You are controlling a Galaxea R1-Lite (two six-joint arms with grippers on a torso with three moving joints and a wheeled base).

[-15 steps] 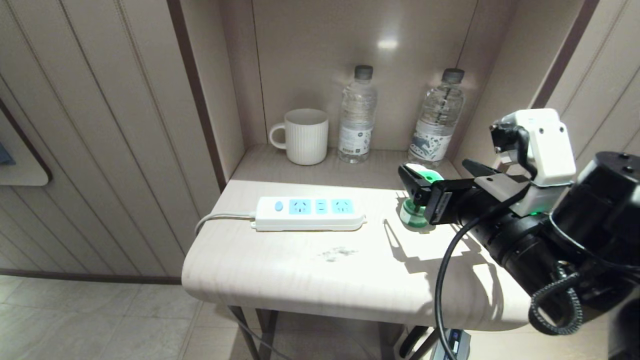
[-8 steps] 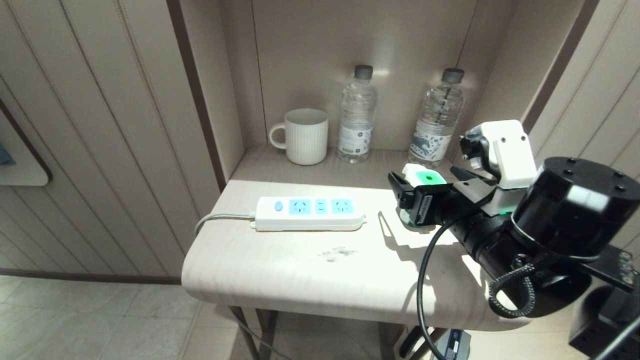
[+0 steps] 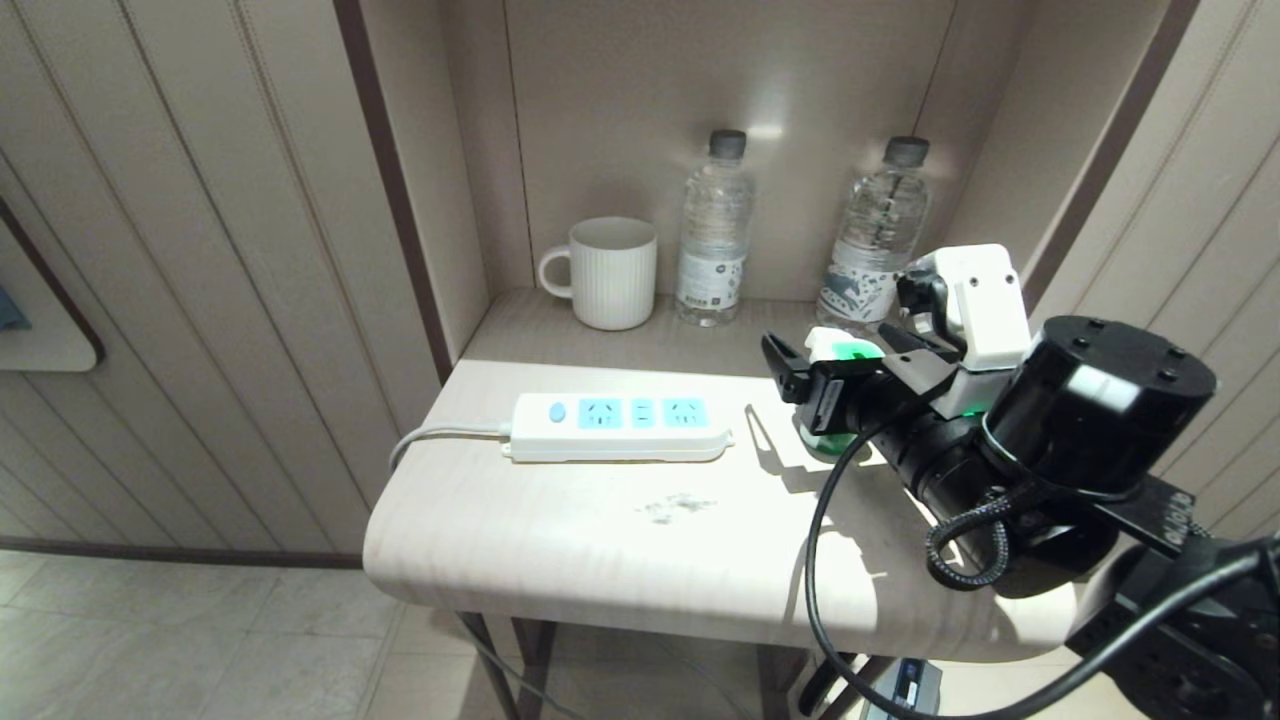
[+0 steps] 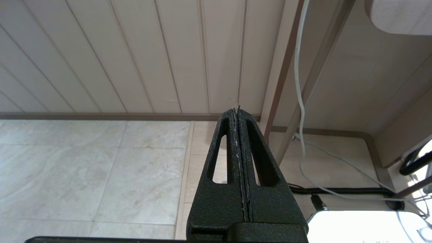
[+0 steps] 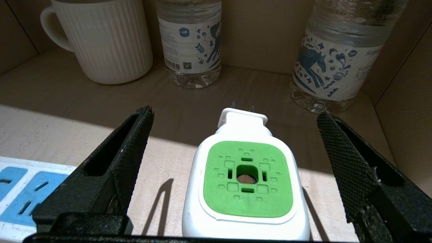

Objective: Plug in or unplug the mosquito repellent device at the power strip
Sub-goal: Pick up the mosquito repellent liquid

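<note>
The mosquito repellent device (image 3: pixel 842 349) stands upright on the table (image 3: pixel 600 540), to the right of the power strip (image 3: pixel 620 427) and apart from it. Its white-and-green head (image 5: pixel 248 179) faces up and its plug prongs point toward the back wall. My right gripper (image 3: pixel 830 352) is open, with one finger on each side of the head (image 5: pixel 234 114) and a clear gap on both sides. The strip's blue sockets (image 5: pixel 13 189) are empty. My left gripper (image 4: pixel 237 109) is shut and parked low beside the table leg.
A white ribbed mug (image 3: pixel 610 272) and two clear water bottles (image 3: pixel 716 235) (image 3: pixel 877 235) stand in the niche behind the device. The niche's side wall is close on the right. The strip's cord (image 3: pixel 430 437) runs off the table's left edge.
My right arm has swung left and further in. Its open fingers now sit on either side of the device's head. The device and the strip have not moved.
</note>
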